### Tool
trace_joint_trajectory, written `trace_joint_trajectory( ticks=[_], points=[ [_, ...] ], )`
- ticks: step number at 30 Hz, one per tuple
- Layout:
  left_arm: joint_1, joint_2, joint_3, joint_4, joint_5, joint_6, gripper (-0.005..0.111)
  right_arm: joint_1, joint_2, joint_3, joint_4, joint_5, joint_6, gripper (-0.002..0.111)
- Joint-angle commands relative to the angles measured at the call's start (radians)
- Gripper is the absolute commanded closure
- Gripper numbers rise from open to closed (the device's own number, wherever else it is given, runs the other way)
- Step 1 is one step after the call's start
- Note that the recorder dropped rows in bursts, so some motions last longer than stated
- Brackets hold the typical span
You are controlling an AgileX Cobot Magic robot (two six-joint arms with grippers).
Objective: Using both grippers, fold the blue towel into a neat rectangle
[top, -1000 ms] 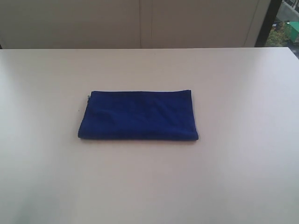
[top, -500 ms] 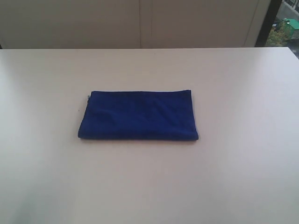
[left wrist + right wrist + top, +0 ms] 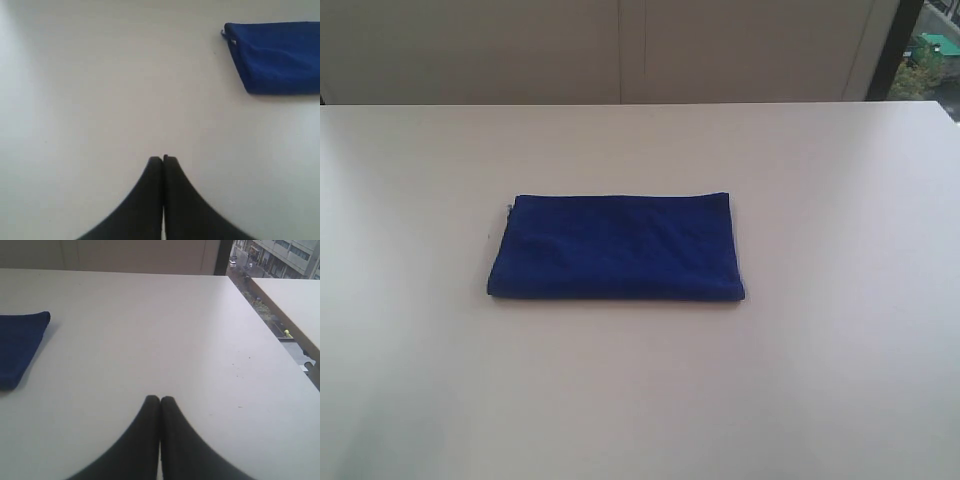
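Note:
The blue towel (image 3: 616, 246) lies flat near the middle of the white table (image 3: 820, 380), folded into a wide rectangle with a small white tag at its far left corner. Neither arm shows in the exterior view. In the left wrist view my left gripper (image 3: 163, 159) is shut with nothing in it, well clear of the blue towel (image 3: 280, 56), which shows its tagged corner. My right gripper (image 3: 160, 399) is likewise shut and empty over bare table, with a corner of the blue towel (image 3: 17, 345) off to one side.
The table's far edge meets a pale wall (image 3: 620, 50). Past the table's right edge a window (image 3: 270, 260) looks onto a street and buildings below, and a second pale tabletop (image 3: 295, 305) stands beside it.

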Motion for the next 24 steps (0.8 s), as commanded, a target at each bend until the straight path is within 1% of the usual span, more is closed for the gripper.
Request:
trace_joint_trajectory(
  ticks=[1, 6, 24],
  points=[
    [0.000, -0.004, 0.006, -0.004, -0.008, -0.009, 0.107, -0.002, -0.006, 0.006, -0.009, -0.016, 0.004, 0.108],
    [0.000, -0.004, 0.006, -0.004, -0.008, 0.043, 0.107, -0.002, -0.006, 0.006, -0.009, -0.016, 0.004, 0.108],
    [0.000, -0.004, 0.006, -0.004, -0.016, 0.035, 0.107, -0.002, -0.006, 0.006, -0.009, -0.016, 0.004, 0.108]
  ],
)
